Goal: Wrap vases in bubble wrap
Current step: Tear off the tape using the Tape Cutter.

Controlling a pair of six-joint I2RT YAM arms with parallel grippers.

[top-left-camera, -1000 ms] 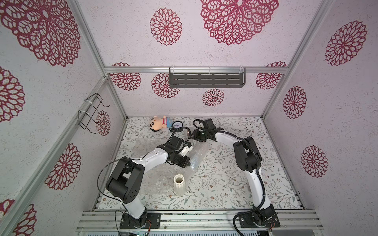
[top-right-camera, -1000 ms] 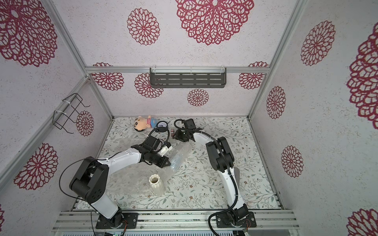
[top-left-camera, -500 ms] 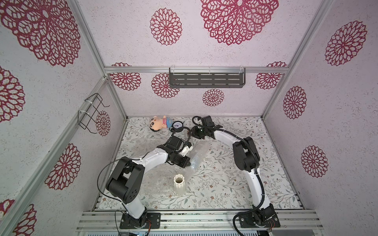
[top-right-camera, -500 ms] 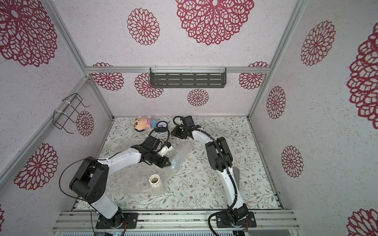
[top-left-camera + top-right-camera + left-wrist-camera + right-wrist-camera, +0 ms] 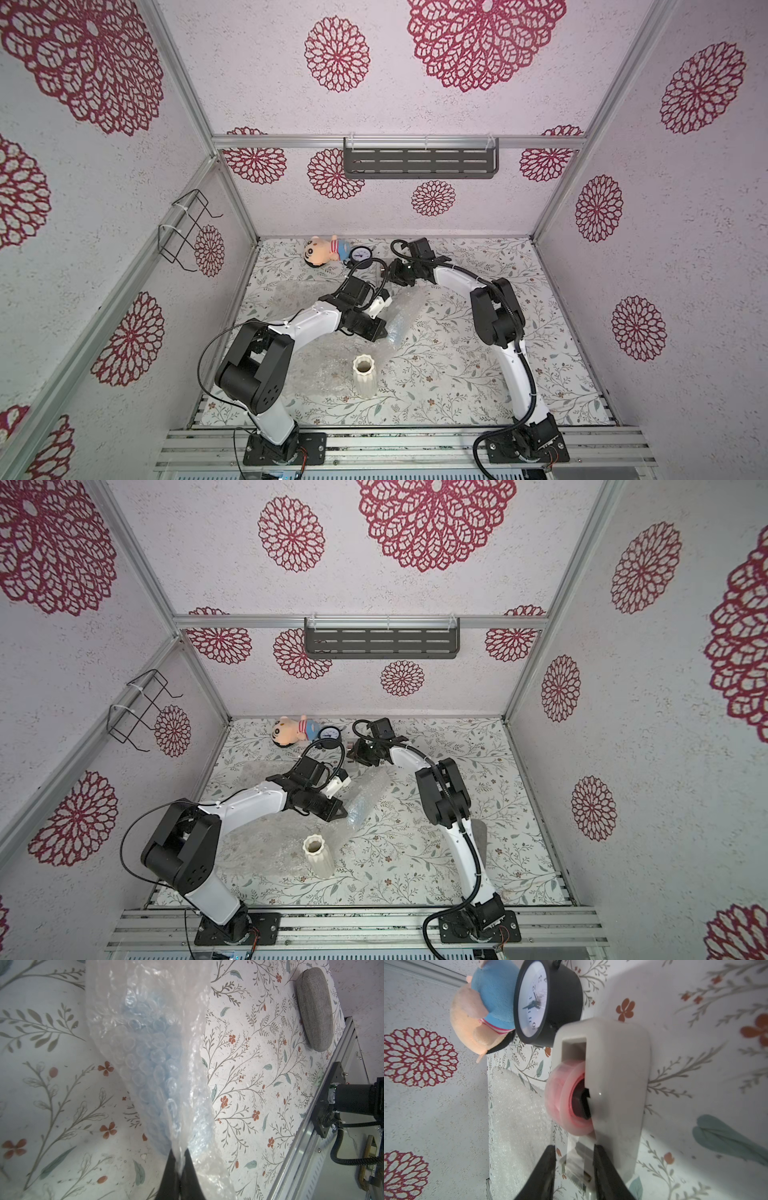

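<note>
The white vase [image 5: 364,376] stands upright near the front of the tabletop [image 5: 457,374] on a flat sheet [image 5: 282,854], not wrapped yet. Just behind it, the left hand [image 5: 179,1153] is pressed together, pinching an edge of the wrap [image 5: 149,1022]. The blue vase [image 5: 158,1076] lies inside that wrap. The long bundle stretches away from the left hand, slanting toward the back of the tabletop, where the right hand [image 5: 574,1159] is. The right hand is spread, with one finger on each side of the loose tape end at the tape holder [image 5: 612,1064], and I see a gap on both sides. The tape lies straight ahead of the right hand, so I think that hand takes it while the left one holds the wrap. The left wrist view shows blue through the bubbles. Only the right wrist view shows the tape between the fingers.
</note>
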